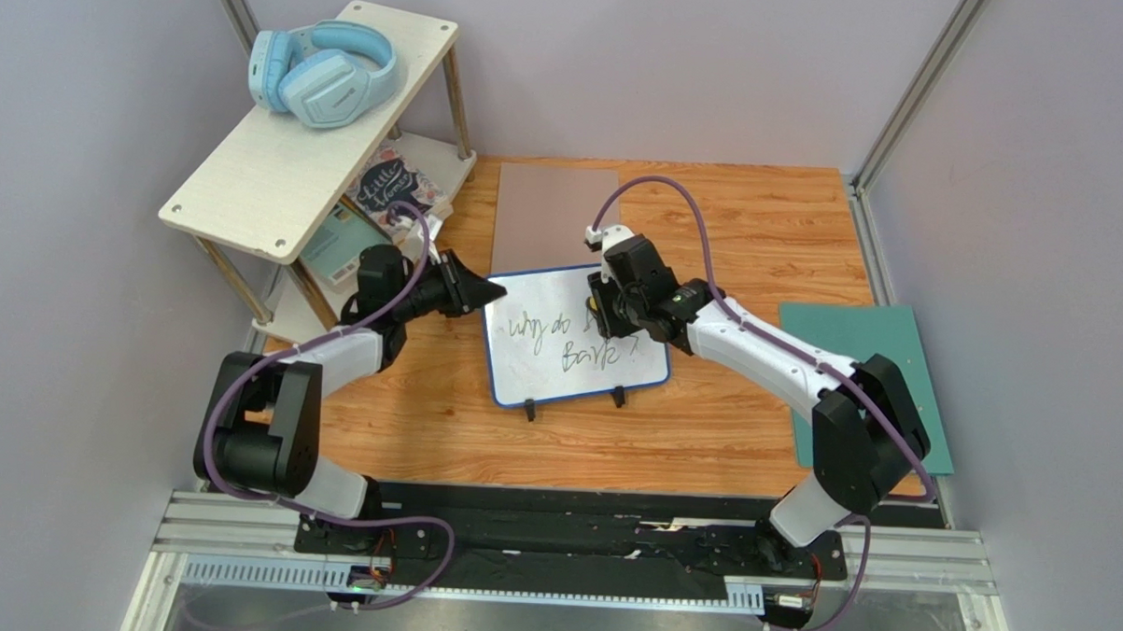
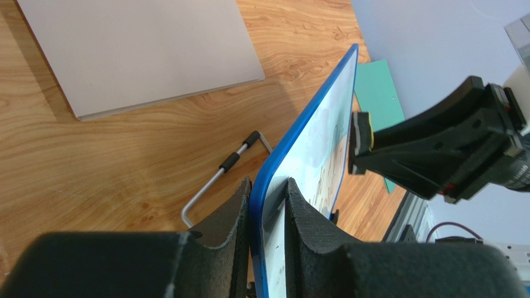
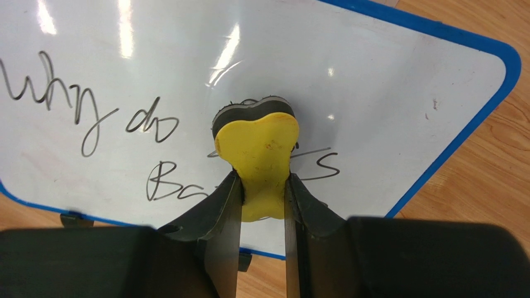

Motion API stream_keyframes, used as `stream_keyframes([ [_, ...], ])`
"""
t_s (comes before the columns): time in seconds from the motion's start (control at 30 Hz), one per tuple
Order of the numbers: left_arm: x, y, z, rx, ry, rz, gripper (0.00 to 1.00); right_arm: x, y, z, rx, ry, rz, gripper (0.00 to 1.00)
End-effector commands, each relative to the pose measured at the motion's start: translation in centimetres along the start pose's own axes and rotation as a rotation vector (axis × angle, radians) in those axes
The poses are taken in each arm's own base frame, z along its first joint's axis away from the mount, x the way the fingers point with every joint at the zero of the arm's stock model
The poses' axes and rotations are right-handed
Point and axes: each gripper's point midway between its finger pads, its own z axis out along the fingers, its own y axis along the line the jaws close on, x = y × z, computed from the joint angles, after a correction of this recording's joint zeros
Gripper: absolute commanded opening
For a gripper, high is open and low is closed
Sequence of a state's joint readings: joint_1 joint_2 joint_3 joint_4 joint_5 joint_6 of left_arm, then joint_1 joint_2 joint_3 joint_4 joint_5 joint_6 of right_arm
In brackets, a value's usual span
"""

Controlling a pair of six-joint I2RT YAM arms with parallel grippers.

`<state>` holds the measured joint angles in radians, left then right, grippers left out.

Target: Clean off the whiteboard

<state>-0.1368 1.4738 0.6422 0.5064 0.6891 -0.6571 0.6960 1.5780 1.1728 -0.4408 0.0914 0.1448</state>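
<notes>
A wooden table (image 1: pixel 718 419) fills most of the overhead view. At its far left corner stands a pale shelf (image 1: pixel 293 138) with blue headphones (image 1: pixel 323 72) on top and books (image 1: pixel 389 186) on its lower level. A grey-brown mat (image 1: pixel 557 210) lies flat at the far middle of the table, and a green mat (image 1: pixel 882 334) lies flat by the right edge, partly under the right arm. The whiteboard (image 1: pixel 552 357) sits near the middle of the table, just in front of the grey-brown mat. It has a blue rim and black handwriting, and two small black feet (image 1: pixel 529 410) show at its near edge. The left wrist view shows its back raised off the wood, with a bent wire leg (image 2: pixel 218 180) on the table beside it. The left gripper (image 1: pixel 487 292) is at the board's far left corner. Its fingers (image 2: pixel 233 211) are closed nearly together with one pad on each side of the blue rim, pinching the edge. The right gripper (image 1: pixel 612 317) hangs over the right half of the board, its jaws narrowly parted and clamped on a small yellow eraser (image 3: pixel 258 149). The eraser's dark felt side faces the writing in the middle of the board. Whether the felt touches the surface or sits just off it cannot be told.
</notes>
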Motion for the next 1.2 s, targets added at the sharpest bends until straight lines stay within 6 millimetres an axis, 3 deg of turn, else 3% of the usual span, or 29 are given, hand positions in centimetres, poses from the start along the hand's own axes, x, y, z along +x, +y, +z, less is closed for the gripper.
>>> stream_keyframes([
  [0.0,3.7,5.0,-0.7,-0.175,0.058,0.023,0.00,-1.7,-0.8,2.0,0.068,-0.053,0.026,0.00],
  [0.2,3.5,4.7,-1.1,-0.174,0.057,0.045,0.00,-1.0,1.9,3.5,0.030,-0.048,-0.095,0.00],
  [0.37,3.4,4.5,-1.3,-0.175,0.067,0.066,0.00,-0.8,7.2,4.2,-0.039,-0.047,-0.233,0.00],
  [0.6,2.8,4.2,-1.9,-0.185,0.061,0.075,0.00,1.8,13.6,5.0,-0.053,0.001,-0.464,0.00],
  [0.8,2.6,4.1,-2.0,-0.179,0.061,0.066,0.00,2.3,14.1,6.2,0.042,0.009,-0.508,0.00],
  [1.17,2.7,3.9,-2.1,-0.173,0.072,0.069,0.00,-1.3,14.0,6.4,0.155,-0.080,-0.418,0.00],
])
